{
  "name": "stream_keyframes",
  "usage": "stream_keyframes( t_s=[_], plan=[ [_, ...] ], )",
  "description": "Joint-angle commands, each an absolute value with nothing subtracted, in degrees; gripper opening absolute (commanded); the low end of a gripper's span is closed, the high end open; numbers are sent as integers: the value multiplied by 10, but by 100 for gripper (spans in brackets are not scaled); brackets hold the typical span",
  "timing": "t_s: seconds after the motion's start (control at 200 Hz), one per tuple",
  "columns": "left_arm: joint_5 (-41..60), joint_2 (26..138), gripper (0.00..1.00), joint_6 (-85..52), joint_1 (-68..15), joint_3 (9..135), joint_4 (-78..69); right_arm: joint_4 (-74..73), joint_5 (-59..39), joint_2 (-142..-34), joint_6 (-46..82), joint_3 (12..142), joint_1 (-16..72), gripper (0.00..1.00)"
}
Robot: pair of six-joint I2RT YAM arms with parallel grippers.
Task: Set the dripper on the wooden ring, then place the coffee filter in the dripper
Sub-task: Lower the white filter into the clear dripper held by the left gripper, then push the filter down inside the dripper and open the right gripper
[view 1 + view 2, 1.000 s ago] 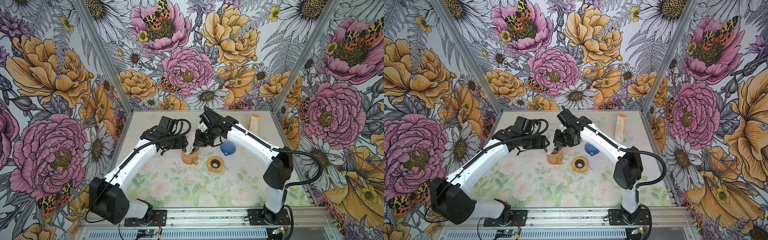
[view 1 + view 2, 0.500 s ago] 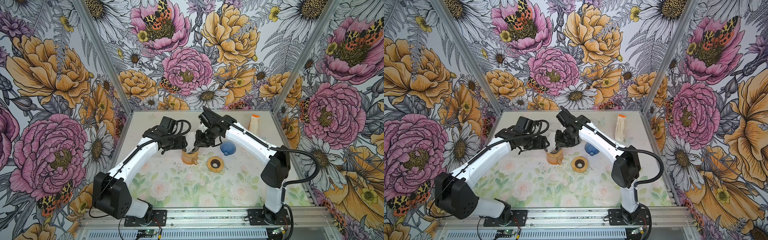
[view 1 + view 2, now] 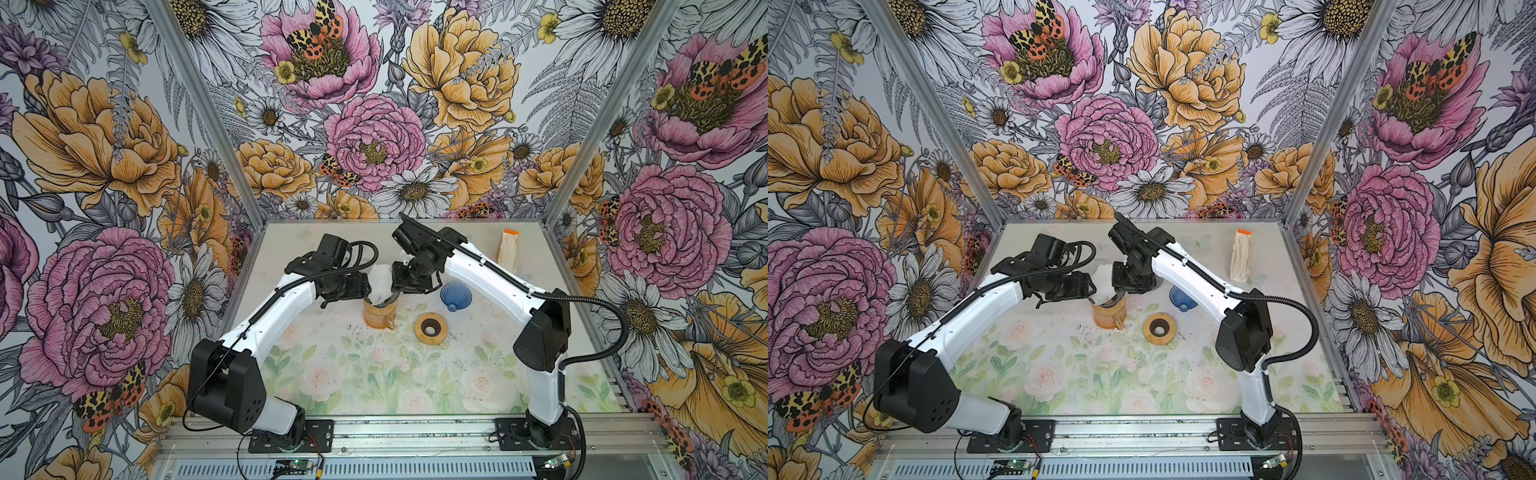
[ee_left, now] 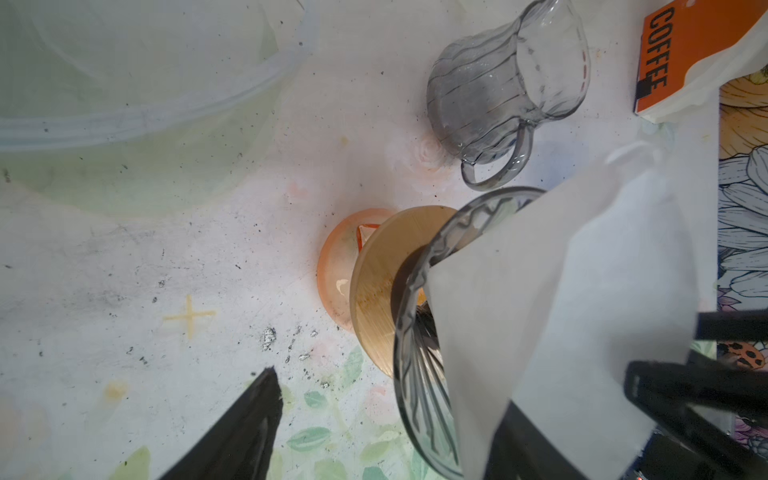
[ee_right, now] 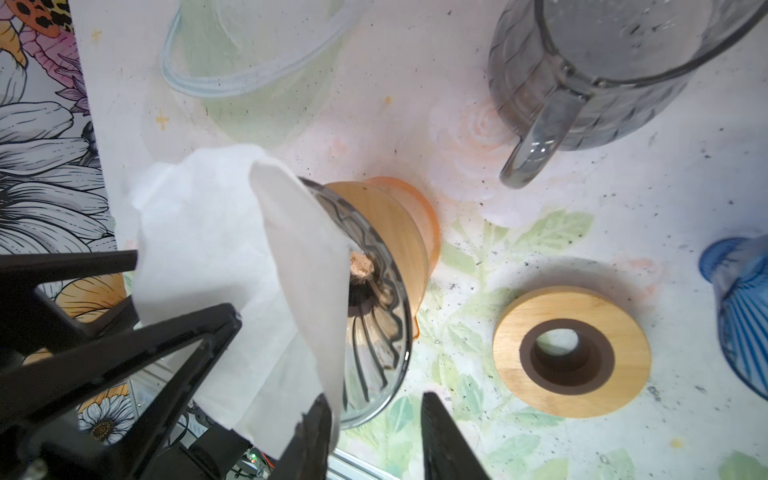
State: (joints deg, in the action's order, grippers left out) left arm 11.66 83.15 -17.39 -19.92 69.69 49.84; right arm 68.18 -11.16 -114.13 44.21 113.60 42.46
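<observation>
Looking past your right pincer, jaws parted, you see the coffee filter leaning into the dripper just ahead; your left pincer gapes wide.

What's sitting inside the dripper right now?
The white filter leans into the glass dripper on one side, much of it sticking out past the rim. The ribbed wall opposite is bare. The filter's tip is covered by its own paper.

The coffee filter is white; the dripper is smoky grey. The table has pale roses, green leaves.
</observation>
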Motion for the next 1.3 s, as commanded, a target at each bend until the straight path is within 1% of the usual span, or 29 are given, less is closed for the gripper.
stream_keyframes(
  t_s=[0.0, 0.16, 0.49, 0.791, 0.866, 1.291],
  plan=[
    [128, 834, 72, -164, -190, 690, 479, 691, -83, -1159, 424, 1154, 426, 40],
    [130, 836, 72, -163, -182, 685, 479, 692, -64, -1163, 416, 1155, 425, 42],
    [133, 837, 72, -167, -179, 670, 473, 695, -46, -1164, 397, 1155, 421, 42],
    [146, 848, 71, -168, -182, 670, 462, 693, -37, -1168, 365, 1197, 432, 52],
    [147, 849, 71, -167, -183, 670, 460, 694, -43, -1178, 365, 1205, 432, 53],
    [152, 864, 71, -166, -183, 672, 458, 693, -41, -1225, 370, 1208, 434, 54]
  ],
)
